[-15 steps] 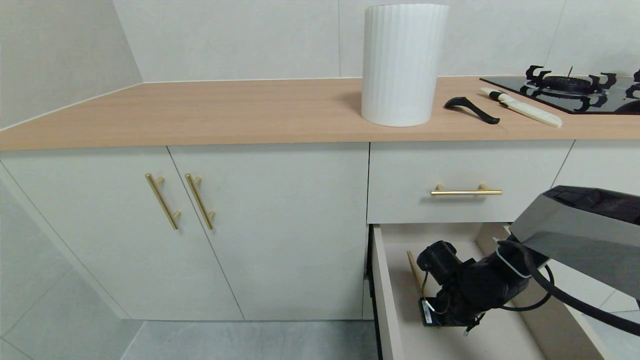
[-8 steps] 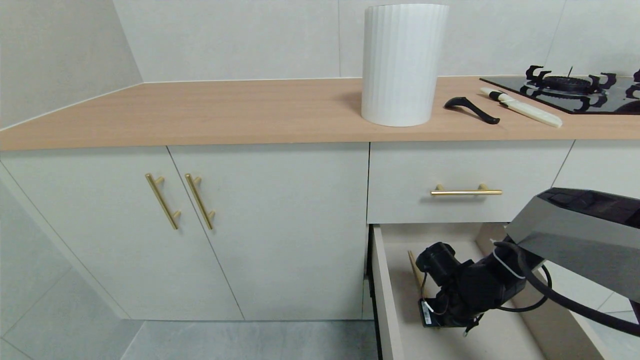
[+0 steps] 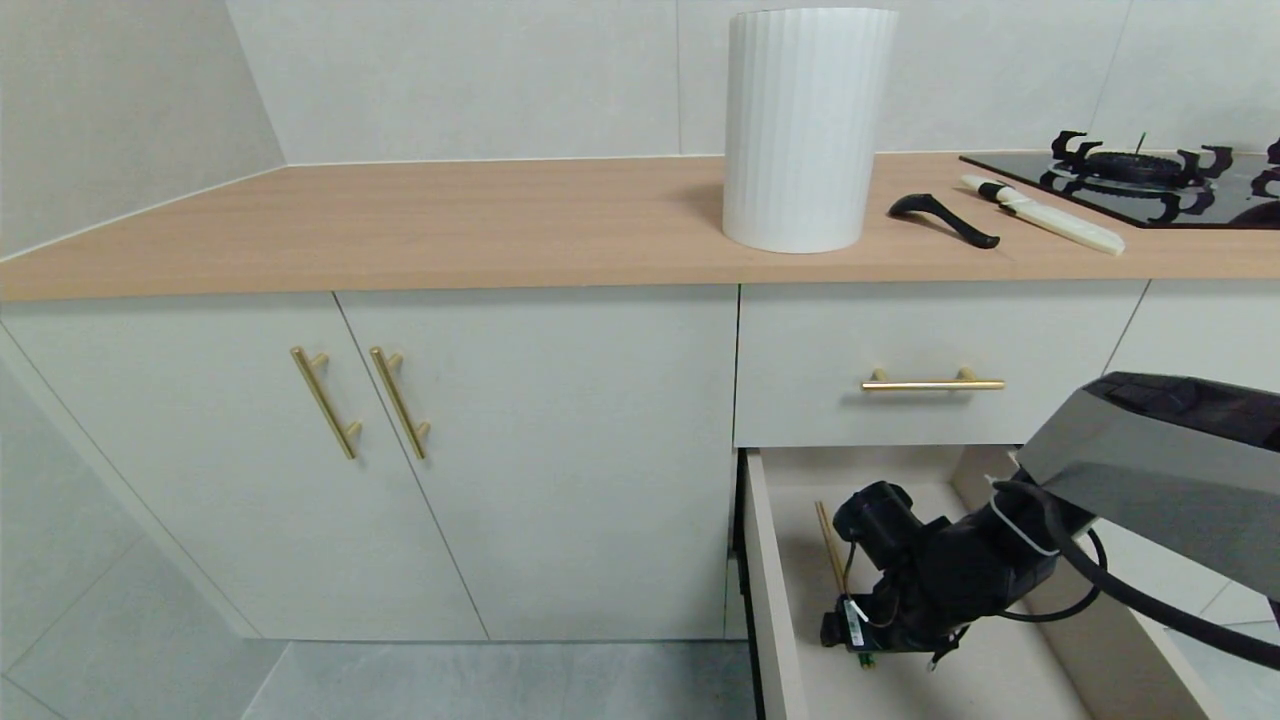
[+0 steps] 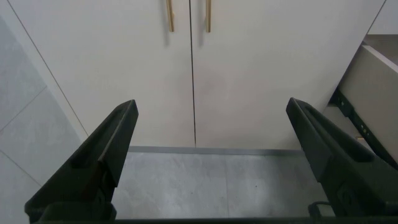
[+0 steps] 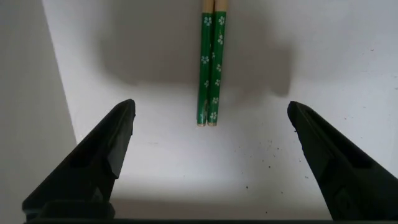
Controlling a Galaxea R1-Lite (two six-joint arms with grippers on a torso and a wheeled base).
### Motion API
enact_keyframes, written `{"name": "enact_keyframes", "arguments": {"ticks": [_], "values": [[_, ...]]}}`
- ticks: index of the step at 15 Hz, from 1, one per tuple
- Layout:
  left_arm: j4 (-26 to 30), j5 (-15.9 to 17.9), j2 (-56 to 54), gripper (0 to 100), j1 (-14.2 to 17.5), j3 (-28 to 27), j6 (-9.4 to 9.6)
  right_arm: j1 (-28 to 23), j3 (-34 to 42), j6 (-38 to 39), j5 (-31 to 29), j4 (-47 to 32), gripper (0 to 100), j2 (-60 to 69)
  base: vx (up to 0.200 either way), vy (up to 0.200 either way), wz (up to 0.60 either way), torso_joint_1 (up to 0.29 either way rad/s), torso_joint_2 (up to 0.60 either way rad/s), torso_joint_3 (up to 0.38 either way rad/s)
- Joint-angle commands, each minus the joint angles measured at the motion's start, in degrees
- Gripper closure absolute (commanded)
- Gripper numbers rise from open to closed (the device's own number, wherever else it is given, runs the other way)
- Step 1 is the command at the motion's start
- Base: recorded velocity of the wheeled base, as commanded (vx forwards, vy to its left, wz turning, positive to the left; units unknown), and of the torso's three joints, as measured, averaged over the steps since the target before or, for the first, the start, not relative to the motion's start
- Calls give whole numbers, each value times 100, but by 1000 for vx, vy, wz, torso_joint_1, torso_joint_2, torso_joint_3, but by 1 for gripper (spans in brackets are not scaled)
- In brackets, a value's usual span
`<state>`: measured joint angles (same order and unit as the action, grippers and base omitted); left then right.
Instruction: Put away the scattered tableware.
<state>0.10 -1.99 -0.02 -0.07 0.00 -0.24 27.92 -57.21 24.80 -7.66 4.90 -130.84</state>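
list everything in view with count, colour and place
countertop: 1, wood-toned, atop the cabinets
closed drawer: 1, pale grey, gold handle, under the countertop
open drawer: 1, pale, under the closed drawer
chopsticks: 1 pair, green ends with wooden shafts, flat on the open drawer's floor
cabinet doors: 2, pale grey, gold handles, left of the drawers
ribbed container: 1, white, upright on the countertop
utensil: 1, black, right of the container
stove: 1, black, countertop's right end
knife: 1, white, beside the stove
right gripper: 1, black, open, in the open drawer above the chopsticks
left gripper: 1, black, open, facing the cabinet doors
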Motion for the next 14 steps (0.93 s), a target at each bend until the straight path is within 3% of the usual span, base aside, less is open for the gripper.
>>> {"name": "enact_keyframes", "arguments": {"ticks": [1,7,14], "values": [[-1,-3,2,0,-1,0,-2,3,202,8,1,-68,0,665,0,0,0,0,0,0],[-1,-3,2,0,-1,0,-2,-14,465,-133,-43,-657,0,3372,0,0,0,0,0,0],[-1,-3,2,0,-1,0,-2,-348,615,-994,-509,-613,0,4910,0,0,0,0,0,0]]}}
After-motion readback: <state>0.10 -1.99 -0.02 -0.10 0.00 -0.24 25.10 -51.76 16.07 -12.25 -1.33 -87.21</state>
